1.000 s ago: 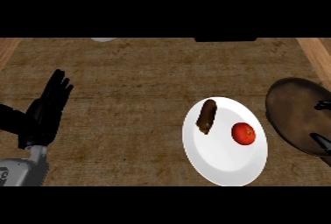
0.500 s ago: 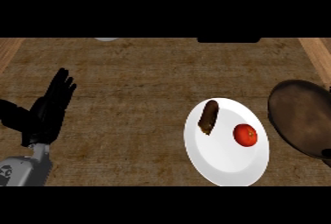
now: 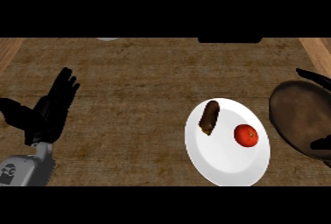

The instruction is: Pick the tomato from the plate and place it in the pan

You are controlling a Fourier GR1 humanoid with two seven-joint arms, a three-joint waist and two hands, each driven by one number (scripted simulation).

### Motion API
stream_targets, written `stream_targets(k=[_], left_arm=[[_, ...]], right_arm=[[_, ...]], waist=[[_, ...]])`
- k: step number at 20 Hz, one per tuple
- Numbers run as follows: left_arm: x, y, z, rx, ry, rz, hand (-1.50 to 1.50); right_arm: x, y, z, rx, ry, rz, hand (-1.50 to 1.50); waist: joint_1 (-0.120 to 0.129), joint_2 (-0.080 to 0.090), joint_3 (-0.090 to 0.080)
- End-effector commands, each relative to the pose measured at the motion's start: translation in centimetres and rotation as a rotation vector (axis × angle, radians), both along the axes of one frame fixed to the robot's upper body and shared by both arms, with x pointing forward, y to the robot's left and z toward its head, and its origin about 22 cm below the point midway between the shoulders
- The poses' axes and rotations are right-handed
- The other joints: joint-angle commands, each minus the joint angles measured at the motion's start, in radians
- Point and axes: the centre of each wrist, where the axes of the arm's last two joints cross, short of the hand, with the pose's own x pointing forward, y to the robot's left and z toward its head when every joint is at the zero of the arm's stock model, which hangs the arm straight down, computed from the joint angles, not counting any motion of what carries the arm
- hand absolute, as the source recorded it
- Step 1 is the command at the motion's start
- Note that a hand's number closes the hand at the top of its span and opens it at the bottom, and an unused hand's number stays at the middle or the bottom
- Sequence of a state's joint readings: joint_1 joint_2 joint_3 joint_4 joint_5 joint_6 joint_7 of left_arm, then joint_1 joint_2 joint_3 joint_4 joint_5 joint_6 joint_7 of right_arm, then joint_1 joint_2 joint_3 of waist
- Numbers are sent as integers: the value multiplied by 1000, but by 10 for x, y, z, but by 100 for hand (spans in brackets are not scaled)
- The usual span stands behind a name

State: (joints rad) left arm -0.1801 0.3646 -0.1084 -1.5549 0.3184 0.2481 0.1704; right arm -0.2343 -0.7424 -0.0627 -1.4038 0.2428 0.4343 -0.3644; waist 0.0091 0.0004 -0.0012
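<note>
Spreading across the view is the counter (image 3: 142,87), with the pan (image 3: 301,116) at its right edge beside the plate (image 3: 223,162). Left hand (image 3: 51,109) rests open, fingers straight up; right hand (image 3: 318,81) barely shows over the pan, fingers untellable. On the plate lie a brown roll (image 3: 209,117) and the tomato (image 3: 245,135).

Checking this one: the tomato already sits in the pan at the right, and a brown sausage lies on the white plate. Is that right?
Not quite. The head view shows the tomato on the white plate, beside the brown sausage. It is not in the pan at the right.
</note>
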Motion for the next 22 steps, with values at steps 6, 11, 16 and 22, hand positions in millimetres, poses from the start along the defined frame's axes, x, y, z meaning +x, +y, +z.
stream_targets(k=[6,11,16,22], left_arm=[[-3,11,3,-2,4,13,0],[-8,7,5,5,5,31,0],[-6,-3,-5,2,0,21,0],[-6,-5,-16,2,-4,17,0]], right_arm=[[5,48,-3,-321,267,149,-150],[-19,58,-4,-373,228,190,-150],[-20,73,9,-536,162,125,-150],[-36,109,19,-507,124,84,-150]], waist=[[-4,-2,0],[-14,-3,1],[-14,-2,1],[-12,-2,1]])
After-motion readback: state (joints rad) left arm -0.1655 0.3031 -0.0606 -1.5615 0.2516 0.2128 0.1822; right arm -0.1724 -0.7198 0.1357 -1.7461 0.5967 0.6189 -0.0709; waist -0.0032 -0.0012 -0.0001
